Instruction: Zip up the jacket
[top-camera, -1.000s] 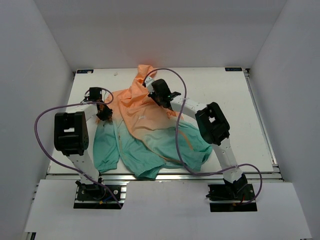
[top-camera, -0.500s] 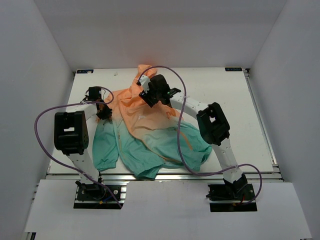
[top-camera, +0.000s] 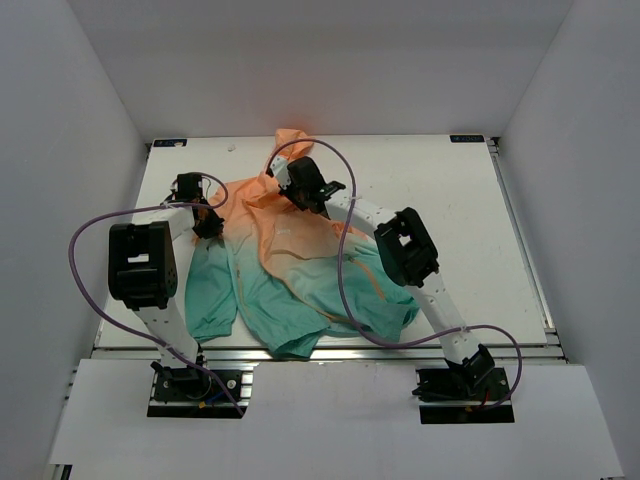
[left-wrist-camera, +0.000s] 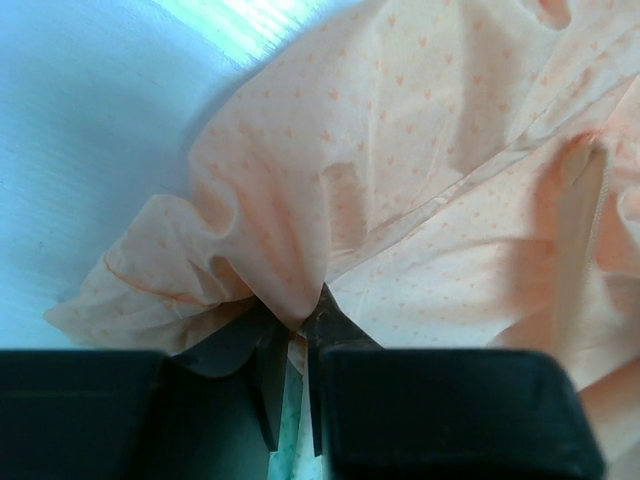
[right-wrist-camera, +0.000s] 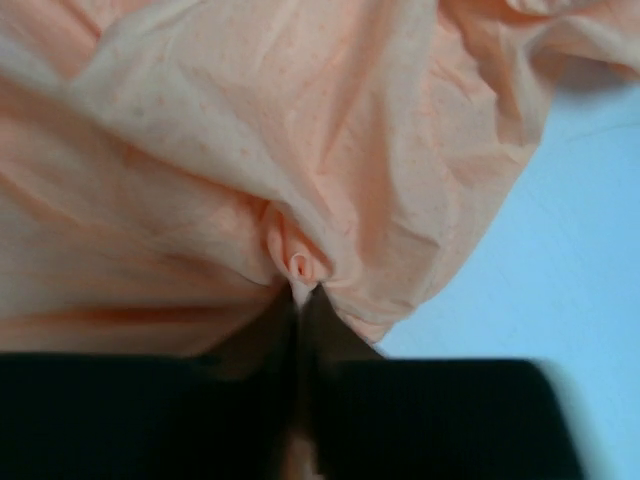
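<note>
The jacket (top-camera: 300, 255) lies crumpled on the white table, peach-orange at the far end and teal-green toward the near edge. An orange zipper line (top-camera: 372, 275) runs across the teal part at the right. My left gripper (top-camera: 210, 222) is shut on a fold of the peach fabric (left-wrist-camera: 290, 300) at the jacket's left edge. My right gripper (top-camera: 290, 188) is shut on a pinch of peach fabric (right-wrist-camera: 300, 265) near the hood. The hood (top-camera: 290, 140) points to the far side.
The white table (top-camera: 450, 200) has walls on three sides and a metal rail along the near edge (top-camera: 330, 350). Purple cables (top-camera: 100, 230) loop from both arms over the jacket. Bare tabletop lies to the right of the jacket.
My right gripper has moved slightly left, pulling the peach fabric with it. The left gripper has stayed in place holding its fold.
</note>
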